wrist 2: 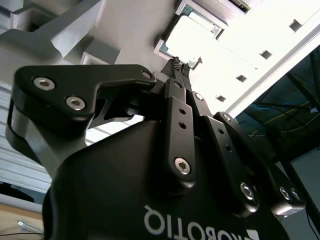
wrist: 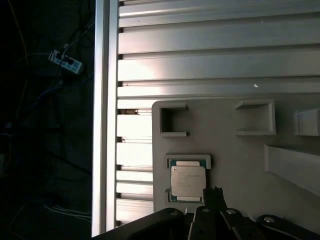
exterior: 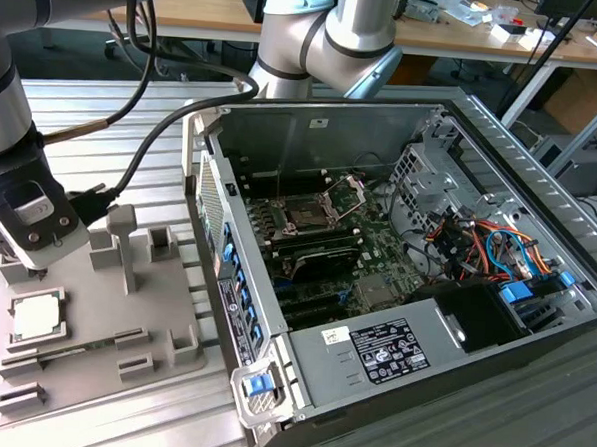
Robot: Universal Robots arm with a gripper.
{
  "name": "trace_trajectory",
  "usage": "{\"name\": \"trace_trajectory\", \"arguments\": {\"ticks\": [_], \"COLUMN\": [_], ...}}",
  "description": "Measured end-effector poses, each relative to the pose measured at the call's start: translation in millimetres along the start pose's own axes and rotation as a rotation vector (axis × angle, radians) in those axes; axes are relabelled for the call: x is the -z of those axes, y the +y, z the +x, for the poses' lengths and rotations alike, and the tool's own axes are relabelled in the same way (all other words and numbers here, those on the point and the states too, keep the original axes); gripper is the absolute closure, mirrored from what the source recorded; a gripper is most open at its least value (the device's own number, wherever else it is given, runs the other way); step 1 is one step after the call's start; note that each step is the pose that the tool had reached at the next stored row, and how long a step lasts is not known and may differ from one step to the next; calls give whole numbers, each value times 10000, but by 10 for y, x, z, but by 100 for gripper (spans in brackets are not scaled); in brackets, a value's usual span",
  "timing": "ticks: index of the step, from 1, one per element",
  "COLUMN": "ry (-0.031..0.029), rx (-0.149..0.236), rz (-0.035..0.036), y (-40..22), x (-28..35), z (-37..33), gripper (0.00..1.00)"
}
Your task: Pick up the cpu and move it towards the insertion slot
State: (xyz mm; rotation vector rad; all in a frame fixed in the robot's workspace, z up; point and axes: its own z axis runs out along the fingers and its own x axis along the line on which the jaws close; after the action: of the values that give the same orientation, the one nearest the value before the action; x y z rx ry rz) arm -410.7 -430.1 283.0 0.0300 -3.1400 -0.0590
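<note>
The cpu [exterior: 35, 317], a small square chip with a pale metal top, lies flat in its nest on the grey tray [exterior: 94, 313] at the exterior view's left. My gripper [exterior: 33, 263] hangs just above the tray, close beside the chip and apart from it. In the first wrist view the dark fingertips [wrist: 212, 192] sit at the edge of the cpu [wrist: 187, 181]. In the second wrist view the gripper [wrist 2: 180, 66] is shut with nothing in it, short of the bright cpu [wrist 2: 192, 35]. The insertion slot [exterior: 307, 216] lies inside the open computer case, its hinged plate [exterior: 346, 194] raised.
The tray carries upright grey posts [exterior: 122, 242] and small holders [exterior: 182, 346]. The case wall [exterior: 225, 280] rises between the tray and the motherboard. Cables [exterior: 478, 243] and a black power supply [exterior: 403, 339] fill the case's right side. Ribbed aluminium table [wrist: 215, 55] surrounds the tray.
</note>
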Motion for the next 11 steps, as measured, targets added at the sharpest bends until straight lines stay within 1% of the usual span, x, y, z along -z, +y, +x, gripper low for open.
{"name": "trace_trajectory", "arguments": {"ticks": [11], "ry": [-1], "rx": [0], "rz": [0], "y": [-13], "x": [-18], "z": [0], "gripper": [89]}}
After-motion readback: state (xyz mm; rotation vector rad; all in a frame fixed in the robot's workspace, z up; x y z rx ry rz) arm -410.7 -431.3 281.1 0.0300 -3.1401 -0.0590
